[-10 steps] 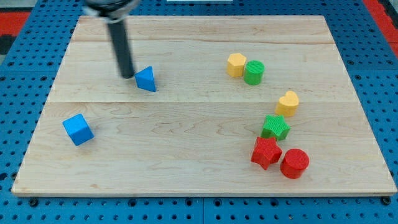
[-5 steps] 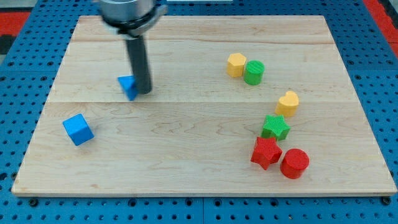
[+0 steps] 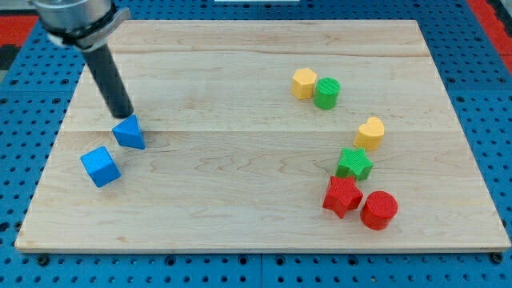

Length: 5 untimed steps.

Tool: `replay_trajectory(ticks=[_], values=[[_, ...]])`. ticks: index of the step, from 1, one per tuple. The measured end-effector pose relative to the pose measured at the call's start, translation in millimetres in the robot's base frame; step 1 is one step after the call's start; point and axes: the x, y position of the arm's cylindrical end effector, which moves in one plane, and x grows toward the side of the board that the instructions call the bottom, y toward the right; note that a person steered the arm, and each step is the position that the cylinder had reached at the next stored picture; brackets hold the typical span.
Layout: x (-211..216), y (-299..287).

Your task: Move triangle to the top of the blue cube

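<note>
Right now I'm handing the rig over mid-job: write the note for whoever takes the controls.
My tip rests on the board just above the blue triangle, at its upper-left edge, touching or nearly so.
The blue triangle sits up and to the right of the blue cube, with a small gap between them.
Done: triangle brought close to the cube.
Left: nudge it a little toward the view's left so it sits squarely above the cube.
The yellow, green and red blocks at the view's right are well clear of this.
</note>
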Motion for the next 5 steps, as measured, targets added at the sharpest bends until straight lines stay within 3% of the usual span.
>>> replay_trajectory(ticks=[1, 2, 3, 5], values=[[3.1, 47.5], [58.0, 21.6], [84.3, 16.3], [76.2, 47.6]])
